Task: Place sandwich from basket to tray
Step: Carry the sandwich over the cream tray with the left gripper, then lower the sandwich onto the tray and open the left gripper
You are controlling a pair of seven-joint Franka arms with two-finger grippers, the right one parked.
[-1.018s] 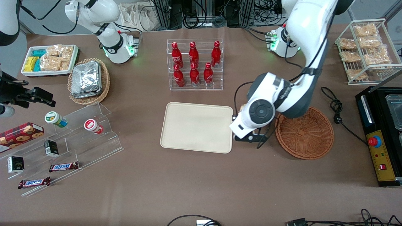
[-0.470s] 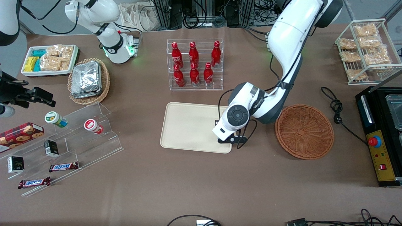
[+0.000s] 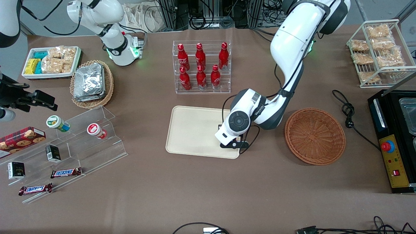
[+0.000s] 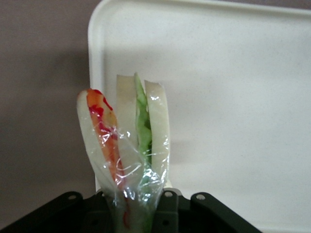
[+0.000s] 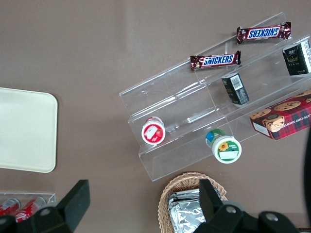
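Note:
In the left wrist view my gripper (image 4: 136, 206) is shut on the narrow end of the sandwich (image 4: 124, 141), a clear-wrapped wedge of pale bread with orange and green layers. The sandwich hangs just above the cream tray (image 4: 233, 97), close to one of its rims. In the front view the gripper (image 3: 232, 143) is over the tray (image 3: 195, 130), at the end nearest the round reddish-brown basket (image 3: 314, 136). The wrist covers the sandwich there. Nothing lies in the basket, which stands beside the tray toward the working arm's end.
A clear rack of red bottles (image 3: 201, 66) stands farther from the front camera than the tray. A stepped acrylic stand (image 3: 81, 136) with snacks and a tan basket of foil packets (image 3: 92, 83) lie toward the parked arm's end. A black machine (image 3: 395, 130) and a cable (image 3: 347, 110) are near the basket.
My gripper has carried the sandwich from the gap between basket and tray to over the tray's near-basket end, moving toward the parked arm's end.

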